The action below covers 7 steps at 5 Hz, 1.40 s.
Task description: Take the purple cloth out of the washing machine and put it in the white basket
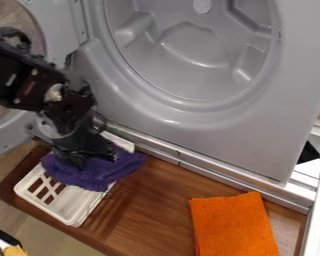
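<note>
The black gripper [89,156] hangs at the left, low over the purple cloth [99,173] and against its upper part. That cloth lies bunched across the white basket [74,218], with its right end spreading past the basket's right side. The slatted lower left part of the basket is uncovered. Above and to the right stands the grey washing machine [256,142], its round door open at the left and no cloth visible in its drum. Part of the cloth's top is hidden under the gripper.
An orange cloth [233,225] lies on the brown wooden board [159,207] at the lower right. A metal rail [209,173] runs along the machine's bottom edge. The open door [56,17] is behind the arm at the upper left. Dark and yellow items sit in the lower left corner.
</note>
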Available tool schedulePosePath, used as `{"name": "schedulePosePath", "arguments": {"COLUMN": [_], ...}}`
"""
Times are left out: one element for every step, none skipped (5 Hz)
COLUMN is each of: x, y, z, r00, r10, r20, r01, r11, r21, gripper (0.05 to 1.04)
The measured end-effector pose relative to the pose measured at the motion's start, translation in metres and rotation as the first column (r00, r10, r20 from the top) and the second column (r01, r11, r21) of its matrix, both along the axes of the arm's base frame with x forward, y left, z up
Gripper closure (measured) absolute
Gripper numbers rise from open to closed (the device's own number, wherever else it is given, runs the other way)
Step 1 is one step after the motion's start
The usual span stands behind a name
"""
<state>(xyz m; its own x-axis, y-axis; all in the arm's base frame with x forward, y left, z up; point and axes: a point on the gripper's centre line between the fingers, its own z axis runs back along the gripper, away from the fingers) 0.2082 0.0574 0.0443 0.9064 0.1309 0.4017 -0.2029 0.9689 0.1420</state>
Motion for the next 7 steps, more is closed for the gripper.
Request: {"name": "schedulePosePath", "arguments": {"x": [0.001, 0.003, 0.009, 0.015, 0.016, 0.015, 0.014], "y": [0.008, 0.013, 0.013, 0.015, 0.016, 0.015, 0.013], "z": [-0.014, -0.03, -0.044, -0.041, -0.038, -0.032, -0.022], "r00": [1.0, 0.999, 0.997, 0.996, 0.994, 0.993, 0.993], "r10": [0.01, -0.005, -0.023, -0.026, -0.026, -0.028, -0.028], "r20": [-0.015, -0.034, -0.067, -0.082, -0.106, -0.119, -0.114], "r01": [-0.011, 0.004, 0.02, 0.022, 0.021, 0.024, 0.025], "r11": [1.0, 1.0, 0.999, 0.999, 0.999, 0.999, 0.999], "r21": [-0.019, -0.028, -0.042, -0.045, -0.046, -0.033, -0.024], "gripper": [1.001, 1.001, 0.973, 0.791, 0.5, 0.199, 0.076]}}
